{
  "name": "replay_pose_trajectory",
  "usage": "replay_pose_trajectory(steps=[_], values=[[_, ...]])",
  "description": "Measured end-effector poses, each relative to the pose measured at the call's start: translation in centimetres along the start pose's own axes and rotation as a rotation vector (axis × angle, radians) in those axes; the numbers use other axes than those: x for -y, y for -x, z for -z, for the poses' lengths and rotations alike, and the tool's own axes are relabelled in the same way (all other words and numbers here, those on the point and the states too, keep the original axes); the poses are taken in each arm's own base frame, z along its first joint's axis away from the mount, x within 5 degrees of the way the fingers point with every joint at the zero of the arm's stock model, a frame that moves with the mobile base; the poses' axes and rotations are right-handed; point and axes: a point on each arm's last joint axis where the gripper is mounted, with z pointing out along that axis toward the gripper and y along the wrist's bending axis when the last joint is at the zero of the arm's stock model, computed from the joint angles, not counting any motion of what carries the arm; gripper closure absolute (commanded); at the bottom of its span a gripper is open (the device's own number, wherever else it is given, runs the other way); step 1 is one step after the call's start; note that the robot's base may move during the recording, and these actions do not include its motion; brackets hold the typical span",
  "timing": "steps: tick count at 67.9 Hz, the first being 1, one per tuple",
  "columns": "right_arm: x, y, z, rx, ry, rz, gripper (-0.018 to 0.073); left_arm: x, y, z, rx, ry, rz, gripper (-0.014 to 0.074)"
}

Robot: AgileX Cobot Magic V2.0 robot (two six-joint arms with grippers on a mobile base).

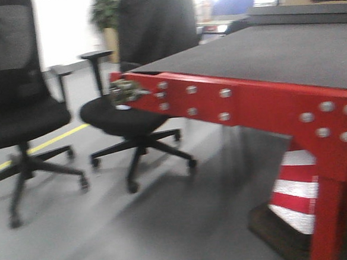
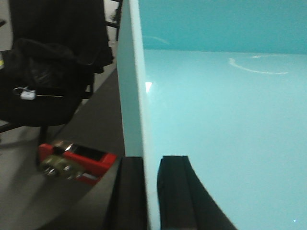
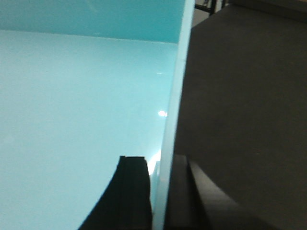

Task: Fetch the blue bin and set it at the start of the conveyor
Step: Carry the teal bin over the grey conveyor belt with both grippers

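Note:
The blue bin (image 2: 225,134) fills both wrist views as a pale turquoise tub seen from inside; it does not show in the front view. My left gripper (image 2: 152,194) is shut on its left wall, one finger inside and one outside. My right gripper (image 3: 160,196) is shut on its right wall (image 3: 175,96) in the same way. The conveyor start (image 1: 275,51) is a dark grey belt with a red bolted front edge (image 1: 249,104). Its red corner (image 2: 79,160) lies below and left of the bin. Dark belt (image 3: 240,105) lies beside the bin's right wall.
Two black office chairs (image 1: 17,111) (image 1: 131,118) stand left of the conveyor on the grey floor. A dark cloth hangs over one chair's back. A red-and-white cone (image 1: 294,193) sits under the conveyor by its red leg (image 1: 328,214). A yellow floor line (image 1: 49,143) runs at the left.

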Motion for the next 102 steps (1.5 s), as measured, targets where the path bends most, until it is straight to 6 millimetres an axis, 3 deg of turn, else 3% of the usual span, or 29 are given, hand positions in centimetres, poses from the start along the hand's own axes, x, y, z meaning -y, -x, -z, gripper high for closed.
replay_pose_trajectory(steps=[102], values=[[0.01, 0.0, 0.0, 0.0, -0.001, 0.001, 0.0711, 0.0, 0.0, 0.0, 0.0, 0.0, 0.0, 0.0708]])
